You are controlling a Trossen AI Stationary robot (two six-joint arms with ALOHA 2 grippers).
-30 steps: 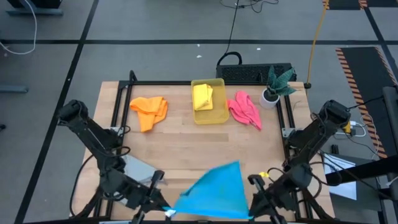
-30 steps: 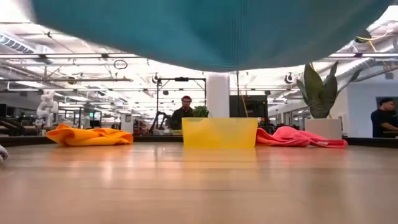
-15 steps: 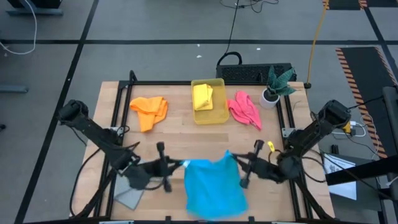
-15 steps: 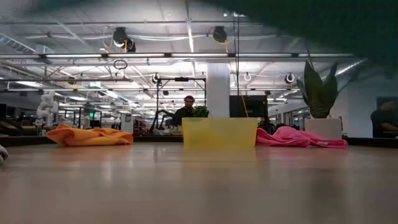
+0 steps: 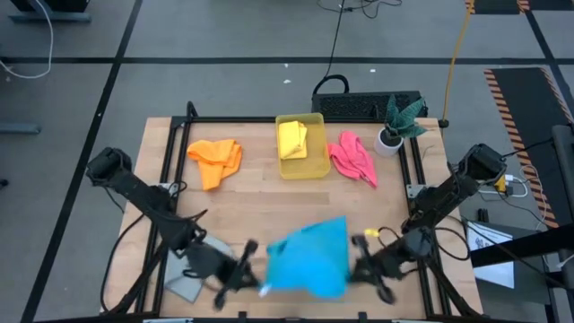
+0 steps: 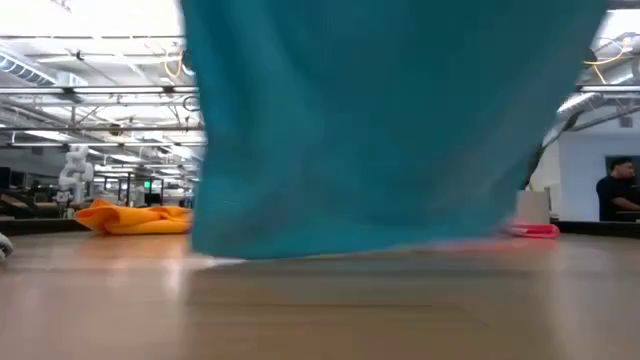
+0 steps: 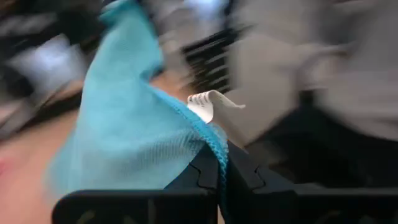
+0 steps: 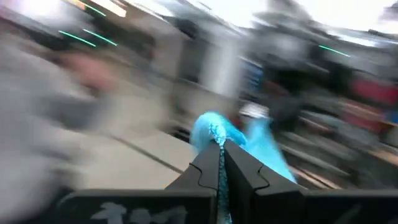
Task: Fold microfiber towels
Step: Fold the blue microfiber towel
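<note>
Wooden tabletop point(image 5: 269, 202) near edge has the blue towel point(image 5: 309, 260) hanging between left pincer point(image 5: 254, 280) and right pincer point(image 5: 359, 266), each clenched on a corner, so I'd keep corners level, taut while laying it flat.

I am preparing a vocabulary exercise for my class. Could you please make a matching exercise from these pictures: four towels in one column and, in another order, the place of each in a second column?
Towels:
1. blue towel
2. yellow towel
3. orange towel
4. pink towel

Places:
A. on the table, left of the bin
B. held up between both pincers
C. on the table, right of the bin, near the plant
D. inside the yellow bin

Pairs: 1-B, 2-D, 3-A, 4-C
</note>
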